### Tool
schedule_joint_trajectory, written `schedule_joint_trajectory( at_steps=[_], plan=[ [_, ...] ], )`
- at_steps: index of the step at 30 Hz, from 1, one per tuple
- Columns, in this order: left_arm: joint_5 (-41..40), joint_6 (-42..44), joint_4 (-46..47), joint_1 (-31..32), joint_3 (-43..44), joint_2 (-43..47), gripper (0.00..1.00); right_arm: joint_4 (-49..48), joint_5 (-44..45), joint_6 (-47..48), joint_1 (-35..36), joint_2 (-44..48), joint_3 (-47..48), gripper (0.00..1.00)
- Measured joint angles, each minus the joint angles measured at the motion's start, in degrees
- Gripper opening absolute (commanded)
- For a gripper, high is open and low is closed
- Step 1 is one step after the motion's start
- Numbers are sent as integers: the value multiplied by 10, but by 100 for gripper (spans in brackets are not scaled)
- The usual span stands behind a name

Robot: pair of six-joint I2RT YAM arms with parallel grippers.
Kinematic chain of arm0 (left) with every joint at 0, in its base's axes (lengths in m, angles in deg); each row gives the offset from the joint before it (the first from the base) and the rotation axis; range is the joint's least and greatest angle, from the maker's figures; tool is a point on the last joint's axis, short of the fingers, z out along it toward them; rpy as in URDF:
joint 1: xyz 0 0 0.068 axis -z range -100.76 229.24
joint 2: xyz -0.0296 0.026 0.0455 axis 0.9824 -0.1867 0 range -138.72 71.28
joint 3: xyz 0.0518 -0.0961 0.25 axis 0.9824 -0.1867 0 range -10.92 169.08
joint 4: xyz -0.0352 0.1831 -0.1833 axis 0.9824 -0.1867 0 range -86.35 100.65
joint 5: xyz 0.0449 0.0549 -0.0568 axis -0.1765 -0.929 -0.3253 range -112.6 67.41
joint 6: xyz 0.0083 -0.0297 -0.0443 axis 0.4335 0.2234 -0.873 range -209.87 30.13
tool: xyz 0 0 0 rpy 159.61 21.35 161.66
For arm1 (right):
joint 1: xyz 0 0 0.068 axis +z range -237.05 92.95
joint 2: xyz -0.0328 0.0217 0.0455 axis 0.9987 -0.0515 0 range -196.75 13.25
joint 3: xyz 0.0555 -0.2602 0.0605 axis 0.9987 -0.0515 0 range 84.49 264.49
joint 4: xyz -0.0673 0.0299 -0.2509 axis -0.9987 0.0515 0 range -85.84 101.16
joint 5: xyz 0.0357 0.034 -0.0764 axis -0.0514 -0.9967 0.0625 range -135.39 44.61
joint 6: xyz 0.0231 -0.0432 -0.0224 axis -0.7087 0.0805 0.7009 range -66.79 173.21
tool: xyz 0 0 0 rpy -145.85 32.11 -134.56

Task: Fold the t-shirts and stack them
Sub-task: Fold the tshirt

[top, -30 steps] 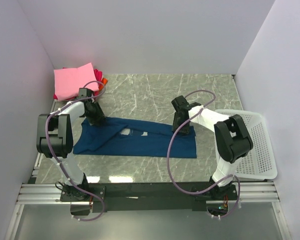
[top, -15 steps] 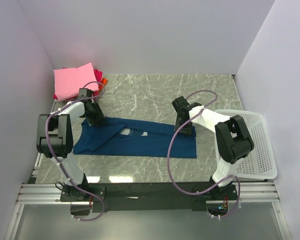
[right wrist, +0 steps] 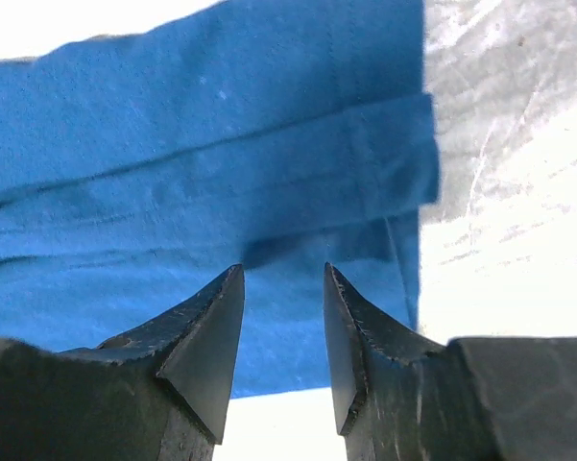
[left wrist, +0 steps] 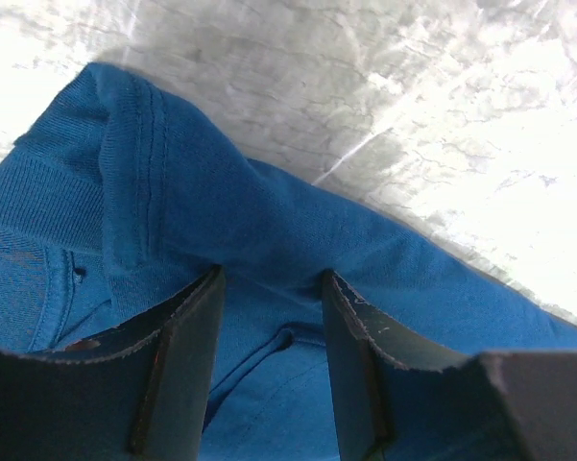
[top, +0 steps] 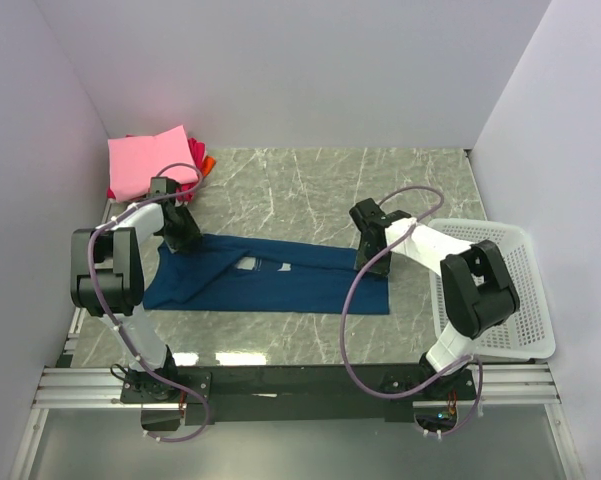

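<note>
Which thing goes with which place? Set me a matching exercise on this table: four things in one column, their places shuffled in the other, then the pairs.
Things
1. dark blue t-shirt
2. pink t-shirt
3. white mesh basket
4. left gripper

Places
A. at the table's right edge, beside the right arm
B. on top of the folded pile in the far left corner
C. over the left end of the blue cloth, jaws apart
D. spread out across the middle of the table

Pairs: 1-D, 2-B, 3-A, 4-C
</note>
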Motion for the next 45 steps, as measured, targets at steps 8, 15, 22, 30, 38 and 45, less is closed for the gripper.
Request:
schedule_joint_trajectory(
  at_steps=[8, 15, 22, 30, 38, 45],
  plan=[
    [0, 6, 0, -2, 0, 1, 52, 7, -14, 2, -40, 26, 16, 47],
    [0, 10, 0, -2, 0, 1, 52, -8, -22, 25, -106, 6, 80, 47],
    [0, 10, 0, -2, 0, 1, 52, -32, -35, 50, -115, -67, 103, 47],
    [2, 10, 0, -5, 0, 1, 52, -40, -41, 59, -116, -78, 83, 47],
    [4, 13, 0, -8, 0, 1, 52, -43, -44, 60, -116, -58, 41, 47],
    [5, 12, 0, -8, 0, 1, 52, -39, -46, 56, -116, -14, 26, 47]
  ],
)
